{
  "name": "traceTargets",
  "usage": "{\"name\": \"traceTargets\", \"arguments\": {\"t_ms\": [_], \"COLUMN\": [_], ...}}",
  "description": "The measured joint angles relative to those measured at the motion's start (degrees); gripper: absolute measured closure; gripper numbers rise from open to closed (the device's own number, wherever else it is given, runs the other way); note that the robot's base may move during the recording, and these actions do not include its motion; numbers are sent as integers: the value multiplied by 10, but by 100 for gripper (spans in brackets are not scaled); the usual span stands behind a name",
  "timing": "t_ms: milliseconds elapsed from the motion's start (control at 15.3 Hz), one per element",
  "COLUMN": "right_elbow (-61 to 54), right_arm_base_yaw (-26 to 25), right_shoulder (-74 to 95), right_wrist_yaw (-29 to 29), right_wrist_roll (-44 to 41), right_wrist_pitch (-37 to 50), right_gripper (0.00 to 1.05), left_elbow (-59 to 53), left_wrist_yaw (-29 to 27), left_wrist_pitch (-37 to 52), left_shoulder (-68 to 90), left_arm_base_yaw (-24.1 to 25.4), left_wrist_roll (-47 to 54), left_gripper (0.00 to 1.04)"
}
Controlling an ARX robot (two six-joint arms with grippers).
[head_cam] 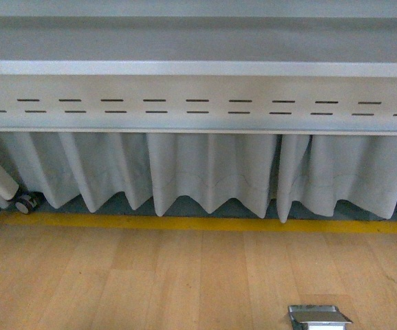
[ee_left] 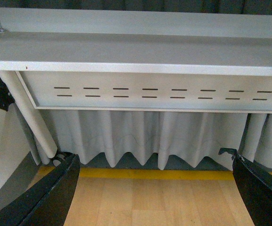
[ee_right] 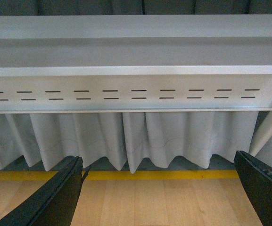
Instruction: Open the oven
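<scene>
Oven is not showing in any of our three views, so we are judging the task as not yet begun: no door, handle or knob is appearing anywhere, and nothing is being touched.

We are looking at the underside of a long pale grey metal table (head_cam: 198, 69), its front panel pierced by two rows of short dark slots (head_cam: 198, 104). Any oven may be standing on top of it, out of sight, but we cannot tell. Below the panel, a pleated off-white cloth skirt (head_cam: 212, 172) is hanging to a light wooden plank floor (head_cam: 150, 275) crossed by a yellow painted stripe (head_cam: 184, 223). Smaller things are sitting low down: a rectangular silver metal floor box (head_cam: 317, 317) and a small grey caster wheel (head_cam: 26, 203).

Our left gripper (ee_left: 153, 157) is hanging with its black fingers (ee_left: 55, 188) spread wide and holding nothing; our right gripper (ee_right: 158, 157) is doing the same. Everything is left to do: finding the oven, reaching its handle, and pulling the door down.
</scene>
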Motion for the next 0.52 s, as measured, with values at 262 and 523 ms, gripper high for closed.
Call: {"name": "traceTargets", "arguments": {"t_ms": [262,523], "right_elbow": [0,0], "right_arm_base_yaw": [0,0], "right_shoulder": [0,0], "right_wrist_yaw": [0,1], "right_wrist_roll": [0,0], "right_wrist_pitch": [-2,-1], "right_gripper": [6,6], "left_elbow": [0,0], "left_wrist_yaw": [1,0], "left_wrist_pitch": [-2,0], "left_shoulder": [0,0], "left_arm_base_yaw": [0,0], "left_wrist_roll": [0,0], "left_gripper": [7,7]}}
